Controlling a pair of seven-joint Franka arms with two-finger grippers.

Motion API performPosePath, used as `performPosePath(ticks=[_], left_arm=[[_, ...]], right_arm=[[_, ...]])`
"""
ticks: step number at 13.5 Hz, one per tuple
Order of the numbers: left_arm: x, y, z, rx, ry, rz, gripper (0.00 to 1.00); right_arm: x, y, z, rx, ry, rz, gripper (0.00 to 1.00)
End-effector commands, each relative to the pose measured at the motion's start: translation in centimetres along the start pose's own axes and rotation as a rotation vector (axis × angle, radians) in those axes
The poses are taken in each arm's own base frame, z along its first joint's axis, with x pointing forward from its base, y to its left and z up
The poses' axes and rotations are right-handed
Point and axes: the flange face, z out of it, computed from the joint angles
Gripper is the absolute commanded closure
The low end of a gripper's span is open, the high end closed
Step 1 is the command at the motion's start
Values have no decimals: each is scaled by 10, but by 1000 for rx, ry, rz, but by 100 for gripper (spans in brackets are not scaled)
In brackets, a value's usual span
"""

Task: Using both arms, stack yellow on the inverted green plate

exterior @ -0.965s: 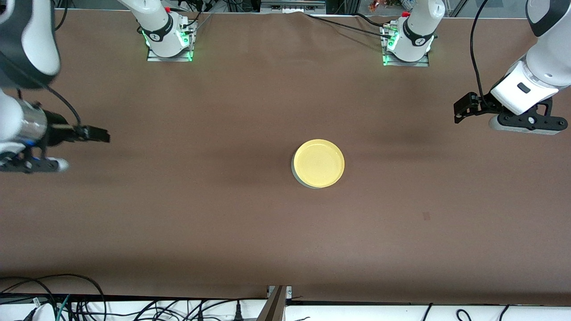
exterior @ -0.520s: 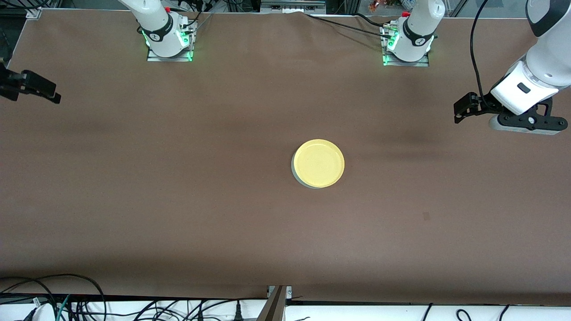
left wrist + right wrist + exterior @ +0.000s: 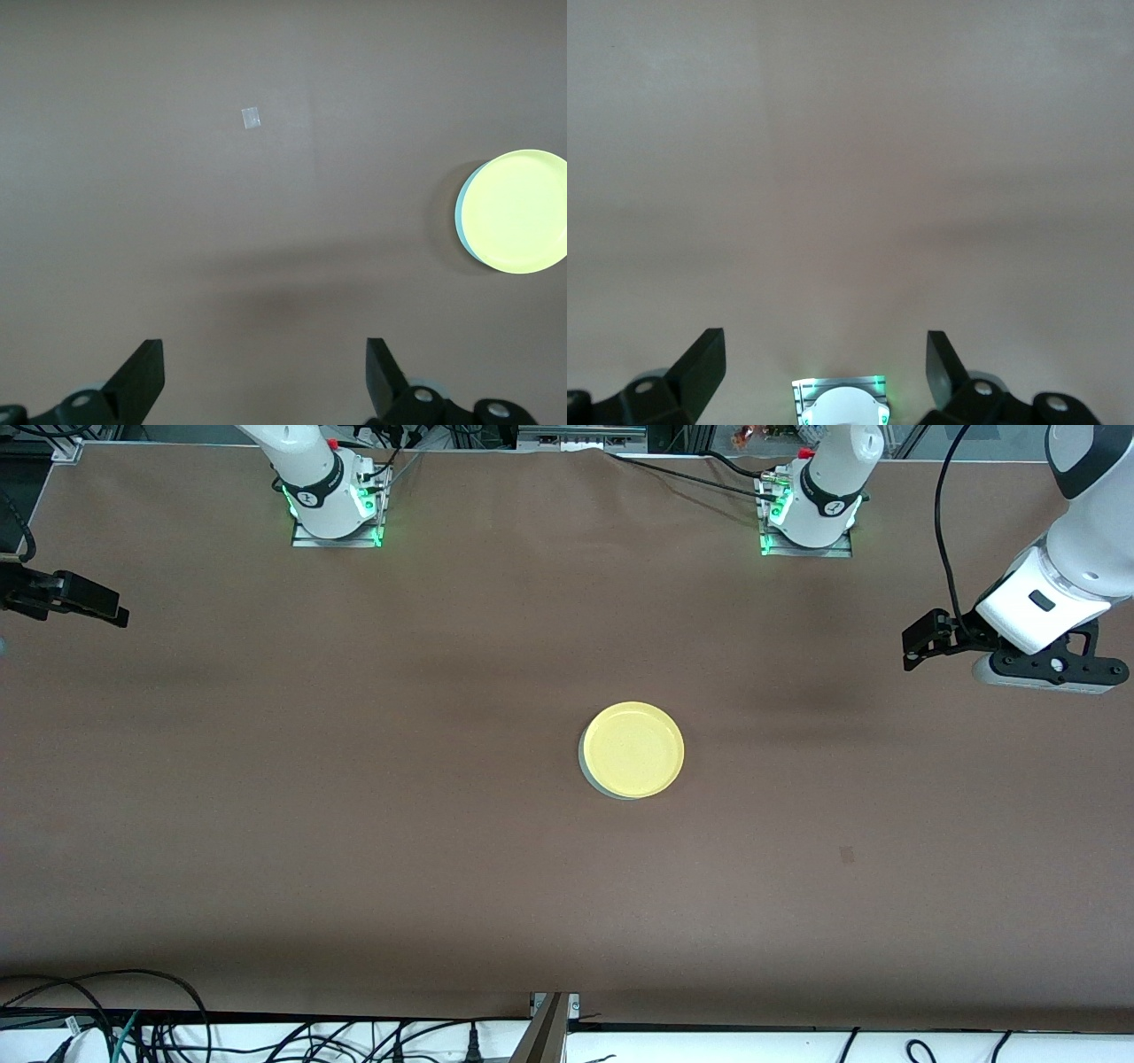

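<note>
The yellow plate [image 3: 632, 749] lies right way up on the pale green plate [image 3: 582, 762], of which only a thin rim shows. The stack sits near the middle of the table. In the left wrist view the yellow plate [image 3: 516, 210] covers all but a crescent of the green plate [image 3: 460, 218]. My left gripper [image 3: 264, 359] hangs open and empty high over bare table toward the left arm's end, well apart from the plates. My right gripper [image 3: 825, 350] is open and empty over the right arm's end of the table. Only a black part of that hand [image 3: 69, 594] shows at the front view's edge.
The brown table cover [image 3: 354, 824] runs wide around the stack. A small pale mark [image 3: 847, 855] lies nearer the front camera, toward the left arm's end. The arms' bases [image 3: 335, 509] stand along the table's edge, and cables [image 3: 133, 1027] hang below the front edge.
The right arm has swung up and out toward its end of the table, leaving most of the front view. The left arm and the plates have barely moved.
</note>
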Motion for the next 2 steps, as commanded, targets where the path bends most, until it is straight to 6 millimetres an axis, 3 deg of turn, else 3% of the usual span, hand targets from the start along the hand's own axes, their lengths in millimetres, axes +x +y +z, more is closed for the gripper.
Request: performPosePath(ticks=[1, 2], left_arm=[[4, -4, -5, 28, -2, 20, 0], [4, -4, -5, 28, -2, 20, 0]], right_arm=[[-4, 3, -3, -14, -3, -11, 0], [-4, 3, -3, -15, -3, -10, 0]])
